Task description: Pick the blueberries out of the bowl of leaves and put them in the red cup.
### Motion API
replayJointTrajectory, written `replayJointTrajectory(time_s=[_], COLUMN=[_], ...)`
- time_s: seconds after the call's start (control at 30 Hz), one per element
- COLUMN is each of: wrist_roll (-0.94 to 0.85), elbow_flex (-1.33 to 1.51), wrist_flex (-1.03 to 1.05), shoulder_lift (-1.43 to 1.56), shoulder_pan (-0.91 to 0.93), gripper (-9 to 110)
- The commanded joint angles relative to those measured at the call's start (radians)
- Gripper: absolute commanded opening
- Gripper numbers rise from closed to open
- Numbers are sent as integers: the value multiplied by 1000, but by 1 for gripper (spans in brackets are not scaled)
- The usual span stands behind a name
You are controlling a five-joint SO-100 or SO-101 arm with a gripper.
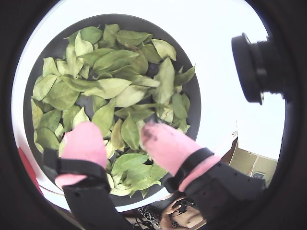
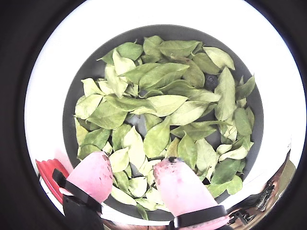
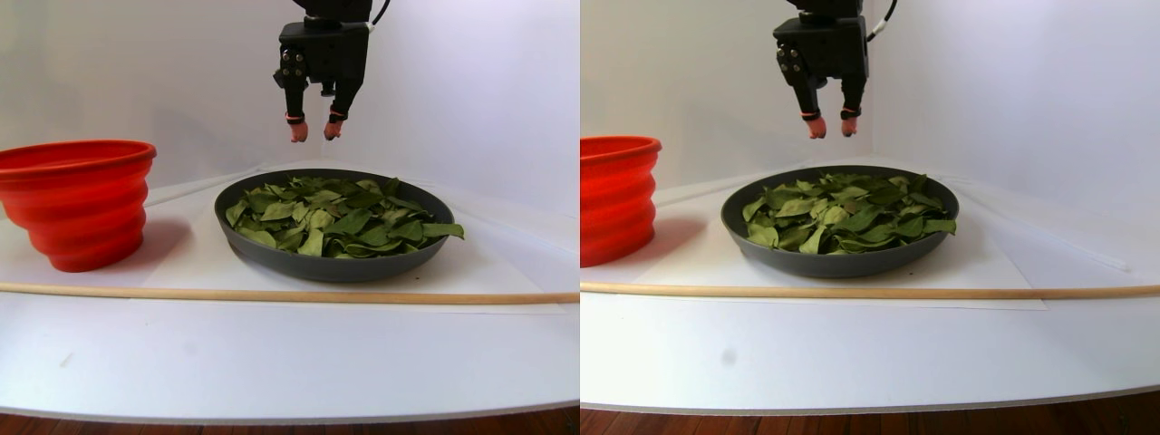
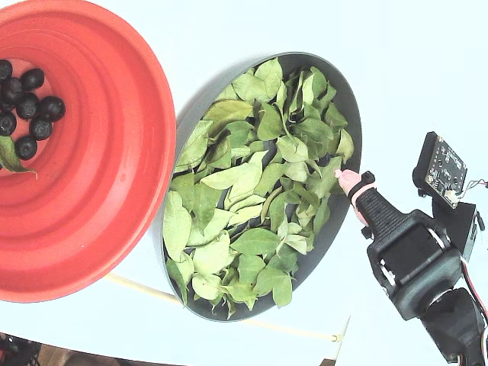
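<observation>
Pink silicone pads tip my gripper (image 3: 313, 130), which hangs spread and empty above the far rim of the bowl (image 3: 272, 256), well clear of the leaves (image 4: 252, 183). Several blueberries (image 4: 27, 103) already lie in the red cup (image 4: 114, 168), which stands just beside the bowl, with one stray leaf among them. I judge I am in the search step, between picks. One dark berry (image 2: 211, 81) peeks out among the leaves near the bowl's edge in a wrist view, on the side away from my fingers (image 2: 180, 189); others may be buried, I cannot tell. The next move calls for swinging over that berry, dropping straight down with the pads parted, and nipping it without catching a leaf. Above the bowl the air is open. A wooden rod (image 3: 272, 295) lies on the table in front of the bowl, out of my path.
</observation>
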Motion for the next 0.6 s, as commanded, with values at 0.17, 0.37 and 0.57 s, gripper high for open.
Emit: replayJointTrajectory(time_s=[0.17,0.37,0.57], wrist_roll=[-32,-44,-52], elbow_flex=[-94,-187,-244], wrist_flex=[-64,-114,-127], shoulder_lift=[-60,-190,-255], shoulder_pan=[60,117,143], gripper=[16,16,16])
